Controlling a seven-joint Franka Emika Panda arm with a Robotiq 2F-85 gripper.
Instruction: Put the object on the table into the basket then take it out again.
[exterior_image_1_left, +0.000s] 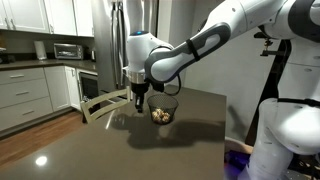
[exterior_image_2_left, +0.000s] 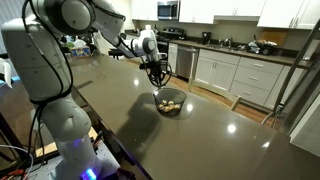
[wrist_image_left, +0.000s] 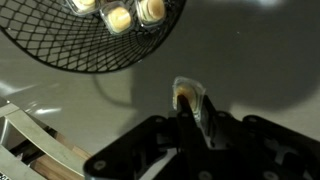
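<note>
Hand (wrist_image_left: 188, 102) pinches the object (wrist_image_left: 182, 93), half hidden between its fingers; basket (wrist_image_left: 60, 40) cut off.

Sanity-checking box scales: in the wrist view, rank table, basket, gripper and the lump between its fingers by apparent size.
1. table, fills the background.
2. basket and gripper: both cropped, gripper nearest the camera, so not ranked against each other.
3. pale lump between the fingers, clearly smallest.

Open table (exterior_image_2_left: 225, 135) around basket (exterior_image_2_left: 170, 103)
</note>
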